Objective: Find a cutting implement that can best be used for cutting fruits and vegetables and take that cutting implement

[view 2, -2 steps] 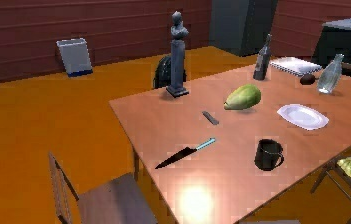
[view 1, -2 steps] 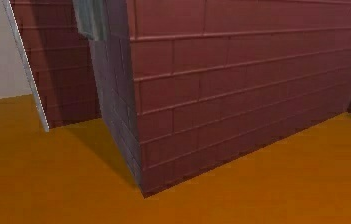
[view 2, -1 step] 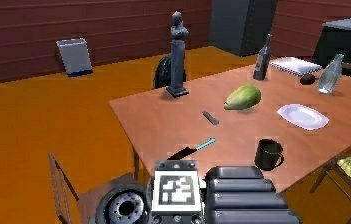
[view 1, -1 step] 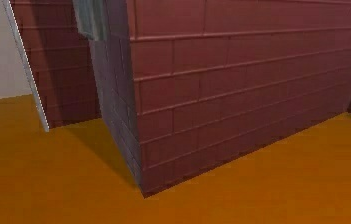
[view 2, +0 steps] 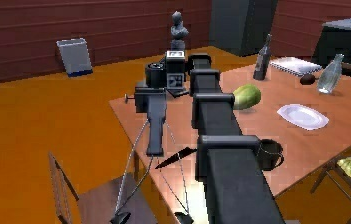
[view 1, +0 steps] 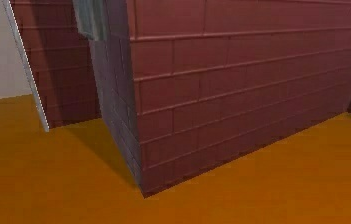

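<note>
a: state of the fingers?

b: the gripper (view 2: 152, 216) hangs past the worktop (view 2: 313, 148) at its edge on the arm side view's left. the thin fingers (view 2: 120, 216) end in front of a wooden chair (view 2: 83, 190) and the orange floor (view 2: 43, 120). whether they grip anything cannot be told.

a: location of the cutting implement?

b: a dark pointed object (view 2: 177, 157) shows at that same worktop edge, between the two fingers and just left of the arm (view 2: 228, 150). its outline is blade-like, but it is too small to confirm as a knife. whether it touches the fingers cannot be told.

a: other items on the worktop?

b: a green-yellow fruit (view 2: 245, 96) lies just right of the arm. a white plate (view 2: 303, 116) lies further right. a dark mug (view 2: 271, 155) stands near the arm, toward the near edge. a dark bottle (view 2: 262, 58) and a clear bottle (view 2: 331, 75) stand toward the far edge, with a white book (view 2: 295, 66) between them.

a: forward view?

b: the corner of a dark red brick wall (view 1: 233, 90) stands on orange floor.
</note>
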Controlling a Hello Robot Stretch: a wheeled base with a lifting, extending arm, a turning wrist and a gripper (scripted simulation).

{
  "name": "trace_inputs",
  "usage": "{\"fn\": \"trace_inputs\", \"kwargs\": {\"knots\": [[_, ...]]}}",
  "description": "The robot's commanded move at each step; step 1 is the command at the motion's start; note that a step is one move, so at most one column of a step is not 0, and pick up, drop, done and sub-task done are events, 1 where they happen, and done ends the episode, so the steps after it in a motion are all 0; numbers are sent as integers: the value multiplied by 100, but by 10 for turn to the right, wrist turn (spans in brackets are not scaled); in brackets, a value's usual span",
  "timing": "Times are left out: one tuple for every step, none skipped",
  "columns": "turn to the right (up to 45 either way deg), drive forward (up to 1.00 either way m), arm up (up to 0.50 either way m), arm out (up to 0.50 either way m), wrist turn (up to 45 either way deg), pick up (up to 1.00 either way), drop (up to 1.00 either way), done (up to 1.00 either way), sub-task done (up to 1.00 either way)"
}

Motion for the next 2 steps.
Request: {"fn": "trace_inputs", "kwargs": {"knots": [[0, 0, 0, 0, 450, 0, 0, 0, 0], [0, 0, 0, 0, 450, 0, 0, 0, 0]]}}
